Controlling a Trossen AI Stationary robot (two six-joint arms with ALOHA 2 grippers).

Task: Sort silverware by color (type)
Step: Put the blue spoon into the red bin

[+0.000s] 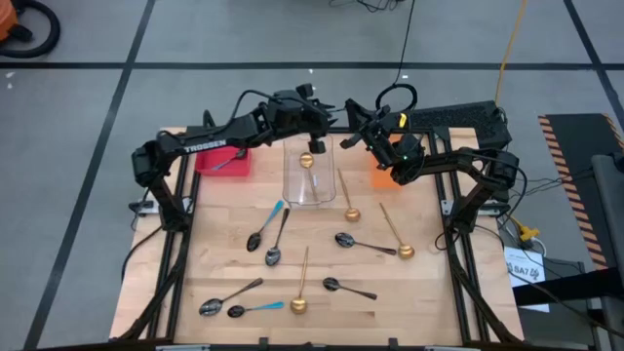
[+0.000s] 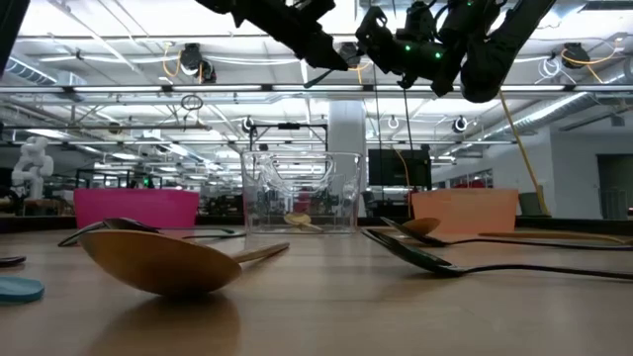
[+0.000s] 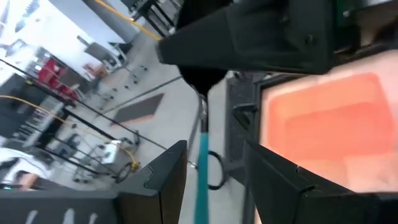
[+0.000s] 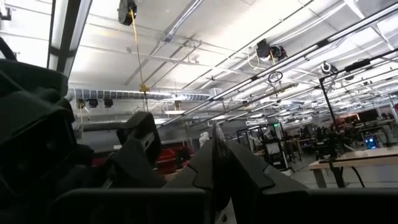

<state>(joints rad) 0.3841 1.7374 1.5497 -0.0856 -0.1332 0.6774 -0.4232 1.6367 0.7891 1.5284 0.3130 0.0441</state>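
Observation:
A spoon with a light blue handle (image 3: 201,168) is held in the air over the table's far middle. My right gripper (image 1: 359,121) is shut on it and points upward. My left gripper (image 3: 211,180) is open, level with the spoon. Its two fingers (image 3: 166,177) stand on either side of the blue handle with a gap on each side. On the wooden table (image 1: 419,292) lie gold spoons (image 1: 300,289), dark spoons (image 1: 366,244) and blue-handled spoons (image 1: 265,224). One gold spoon (image 1: 306,161) lies in the clear container (image 1: 314,185). My right gripper pinches the spoon at its dark end (image 3: 200,79), beyond the metal neck (image 3: 203,118), between its two shut fingers. The blue handle reaches out from the fingers toward my left gripper. The spoon is lifted clear of the table and bins.
A red bin (image 1: 222,159) with a dark spoon stands at the far left. An orange bin (image 1: 382,178) stands at the far right, partly under my right arm. The clear container stands between them. Loose spoons cover the middle and near part of the table.

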